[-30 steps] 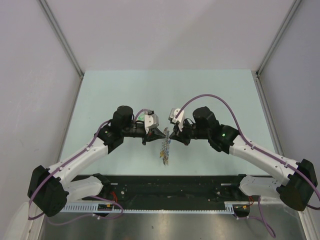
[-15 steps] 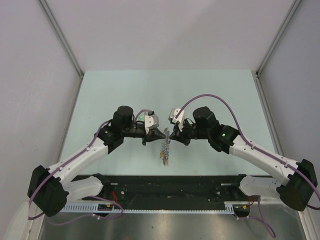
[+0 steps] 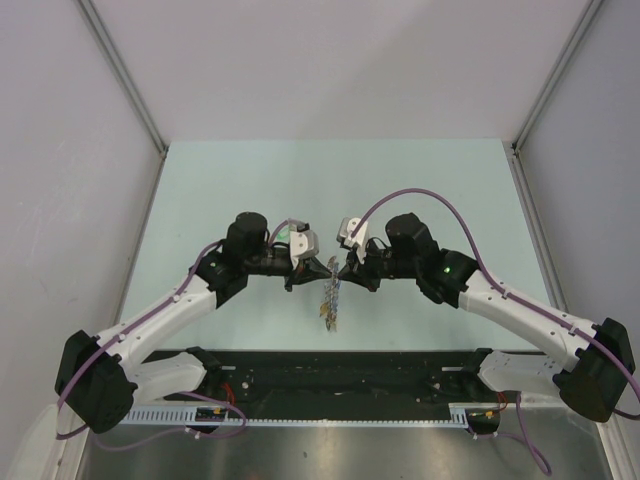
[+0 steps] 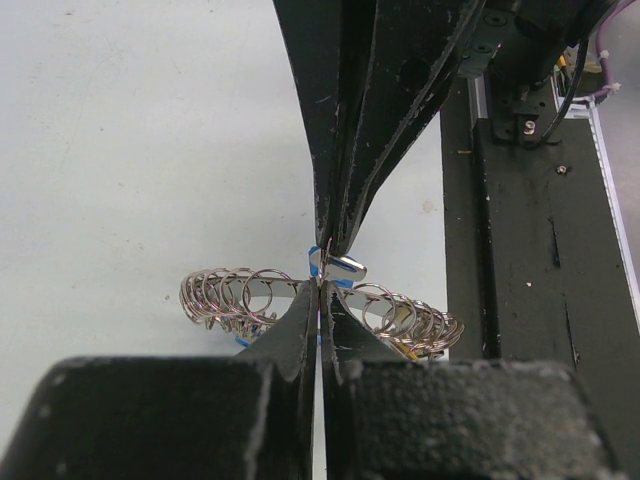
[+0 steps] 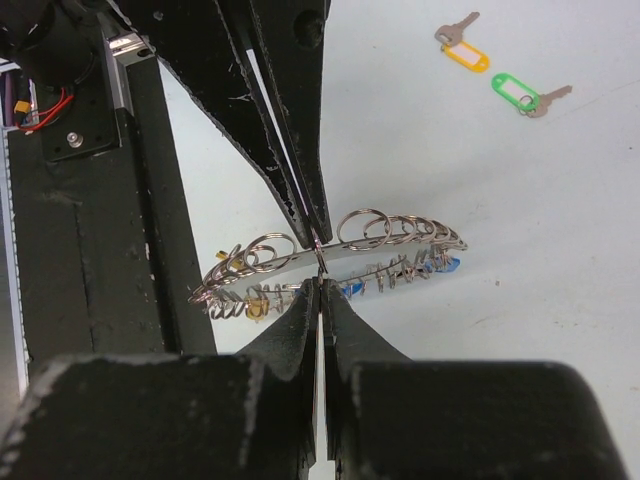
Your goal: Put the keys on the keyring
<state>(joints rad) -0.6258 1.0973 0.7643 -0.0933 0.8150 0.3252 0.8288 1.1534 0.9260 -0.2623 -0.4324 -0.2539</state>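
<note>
Over the near middle of the pale table (image 3: 420,180), two robot arms are meeting tip to tip. The left gripper (image 4: 320,300) is clenching the rim of the keyring (image 5: 390,252), a grey metal ring fringed with small split rings and tagged keys, seen edge-on. The right gripper (image 5: 318,290), also clenched, is apparently pinching the blue-tagged key (image 4: 338,267) against that rim. Farther out, the orange-tagged key (image 5: 462,50) and green-tagged key (image 5: 520,95) are lying loose, well apart from the ring. At best one key is being threaded, and two are waiting.
</note>
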